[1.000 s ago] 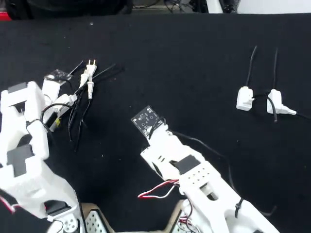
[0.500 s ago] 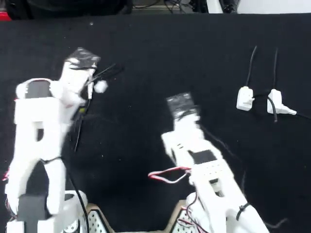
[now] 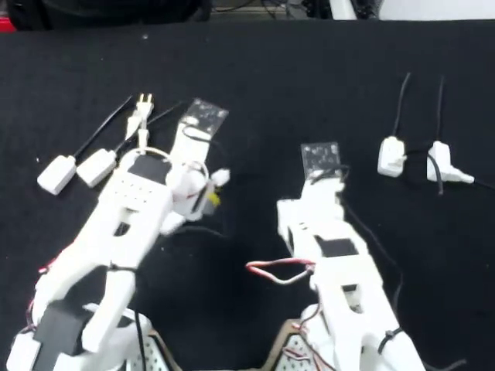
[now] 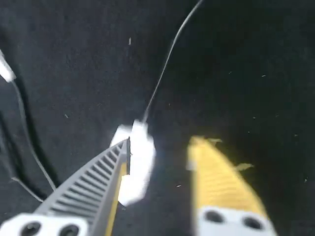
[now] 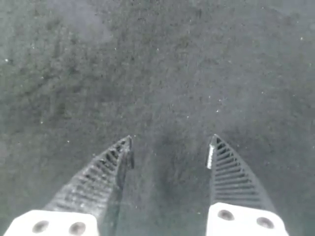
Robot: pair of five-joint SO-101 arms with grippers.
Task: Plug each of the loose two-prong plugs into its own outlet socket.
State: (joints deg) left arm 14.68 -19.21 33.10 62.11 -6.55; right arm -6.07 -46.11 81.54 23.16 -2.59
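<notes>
Jaws apart on left gripper [image 4: 161, 142] and right gripper [image 5: 171, 138]; five white corded blocks [image 3: 58, 174], three left, two right.

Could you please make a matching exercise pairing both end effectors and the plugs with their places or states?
1 left end effector
2 right end effector
3 white two-prong plug with brass-coloured pins
4 rightmost white plastic block on a black cable

A open over bare black cloth
B right half of the cloth
C open, white piece beside its grey finger
D loose, left half of the cloth

Pairs: 1-C, 2-A, 3-D, 4-B
</notes>
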